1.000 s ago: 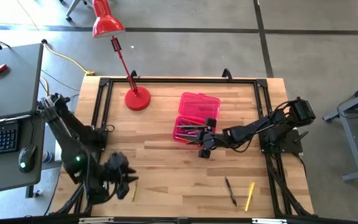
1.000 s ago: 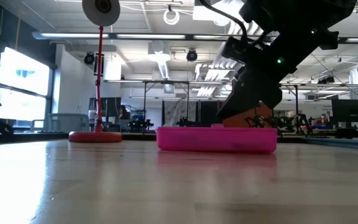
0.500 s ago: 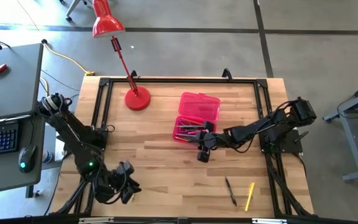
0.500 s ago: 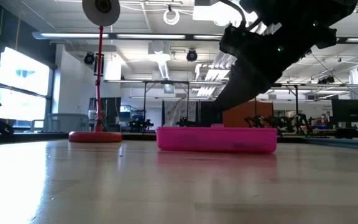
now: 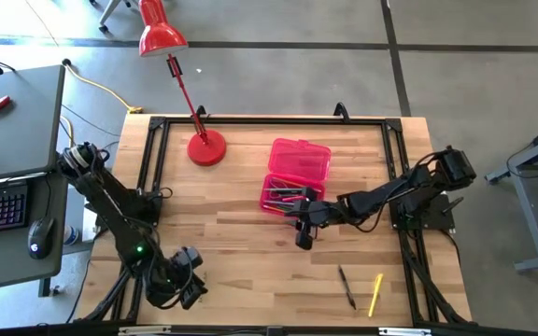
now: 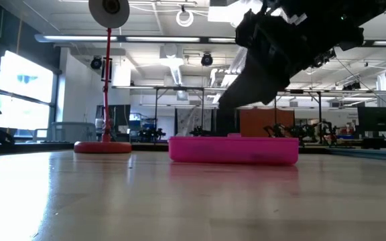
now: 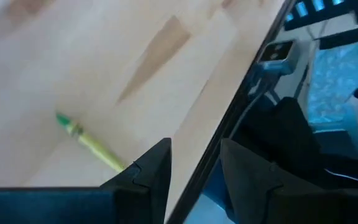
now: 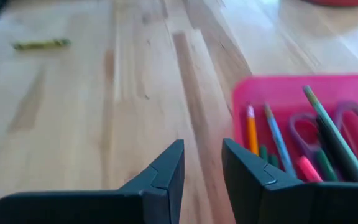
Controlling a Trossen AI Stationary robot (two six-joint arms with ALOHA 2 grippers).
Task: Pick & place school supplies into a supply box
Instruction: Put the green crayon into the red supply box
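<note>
The right gripper (image 5: 303, 234), spread and empty, hangs beside the box (image 5: 293, 174), which holds most supplies. A yellow pencil (image 7: 91, 143), a crayon and a pen (image 5: 346, 286) remain.

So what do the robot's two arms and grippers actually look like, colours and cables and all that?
Both arms are dark, jointed links. The left gripper and right gripper each end in two black, angular, wedge-shaped fingers. A small green light glows on the left arm, and black cables loop beside the right arm near its base.

worktop (image 5: 250, 252): pale wood planks, smooth, faint sheen
supply box (image 5: 299, 161): translucent glossy pink plastic
lamp base (image 5: 205, 149): glossy red
</note>
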